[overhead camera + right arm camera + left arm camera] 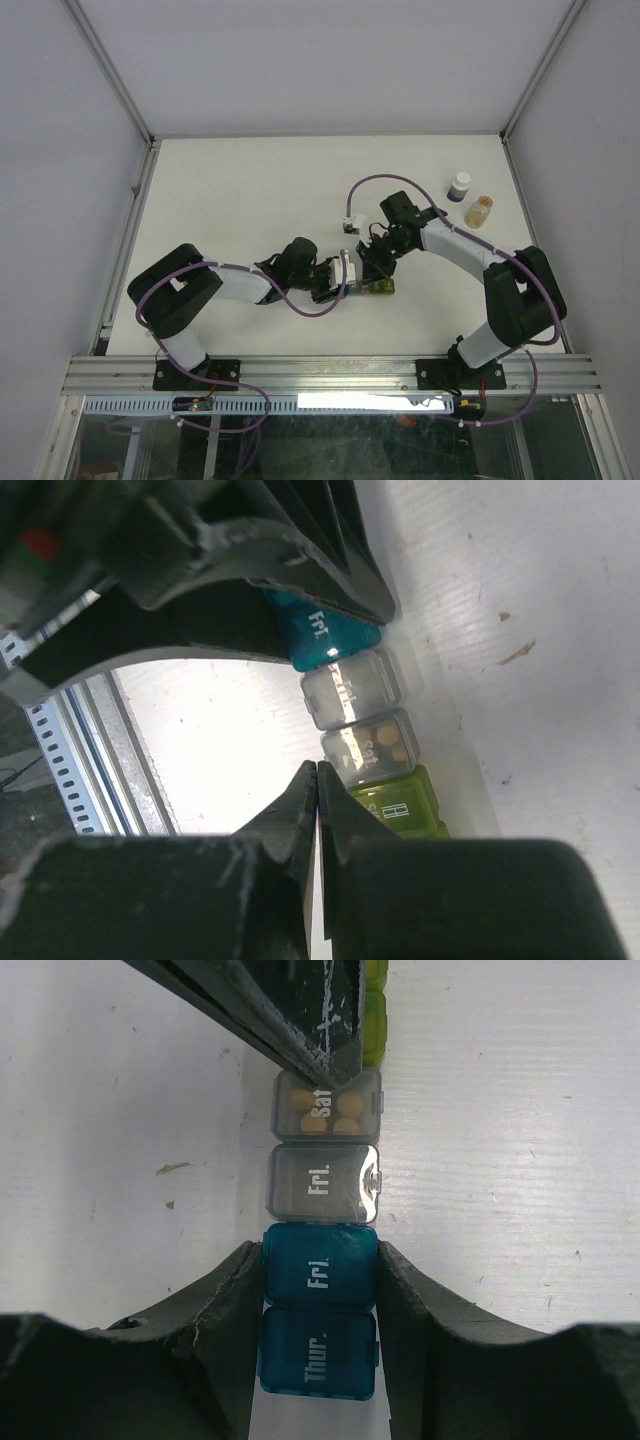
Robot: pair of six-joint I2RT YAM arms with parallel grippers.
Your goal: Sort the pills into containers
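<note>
The containers are a strip of joined compartments lying on the white table between the two arms. My left gripper is shut on the blue "Fri" compartment, one finger on each side; the blue "Thur" one sits deeper between the fingers. Beyond come a grey "Fri" compartment and a grey "Sat" compartment holding several round yellowish pills. My right gripper is shut with nothing in it, its tips at the edge of the "Sat" compartment, beside the yellow-green one.
A white-capped bottle with a dark label and a small amber bottle stand at the back right. A metal rail runs along the table's near edge, and white walls close in the left, back and right sides.
</note>
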